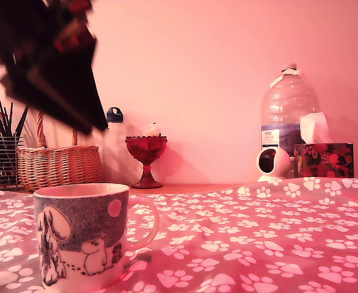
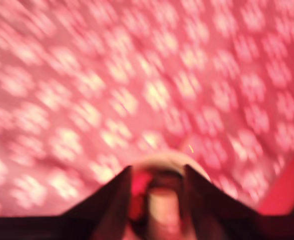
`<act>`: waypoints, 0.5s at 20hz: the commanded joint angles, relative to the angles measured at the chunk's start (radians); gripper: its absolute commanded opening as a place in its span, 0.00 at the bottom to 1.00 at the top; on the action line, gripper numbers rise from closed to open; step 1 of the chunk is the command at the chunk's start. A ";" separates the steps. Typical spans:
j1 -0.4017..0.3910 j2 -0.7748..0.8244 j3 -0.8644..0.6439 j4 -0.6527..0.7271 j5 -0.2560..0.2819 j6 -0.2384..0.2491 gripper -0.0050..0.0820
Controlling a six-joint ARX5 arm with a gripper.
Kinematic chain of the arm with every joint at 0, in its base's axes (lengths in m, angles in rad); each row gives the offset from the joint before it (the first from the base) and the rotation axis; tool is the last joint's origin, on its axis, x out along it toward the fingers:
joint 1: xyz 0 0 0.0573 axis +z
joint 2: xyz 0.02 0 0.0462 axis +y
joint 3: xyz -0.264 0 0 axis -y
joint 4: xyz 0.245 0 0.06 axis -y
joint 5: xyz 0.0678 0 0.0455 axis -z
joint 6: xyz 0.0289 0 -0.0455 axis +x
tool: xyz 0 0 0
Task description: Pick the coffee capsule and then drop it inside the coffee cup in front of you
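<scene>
Hanging blurred above the coffee cup [image 1: 90, 235] in the exterior view, the gripper [image 2: 158, 175] is seen partly open and closing. The cup is stood on the paw-print tablecloth [image 1: 258, 244], at that view's left.

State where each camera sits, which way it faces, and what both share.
Exterior view: low at table height, facing the wall across the cup, goblet and basket; the blurred dark arm shows above the cup.
Wrist view: on the arm, looking down between the gripper fingers at the blurred cloth.
Shared: the paw-print cloth.
</scene>
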 commanded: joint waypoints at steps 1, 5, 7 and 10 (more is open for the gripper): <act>0.016 -0.022 -0.008 0.045 -0.002 0.002 0.04; 0.092 -0.079 -0.080 0.146 0.000 0.003 0.04; 0.142 -0.100 -0.126 0.192 0.016 0.003 0.04; 0.232 -0.126 -0.201 0.274 0.066 0.003 0.04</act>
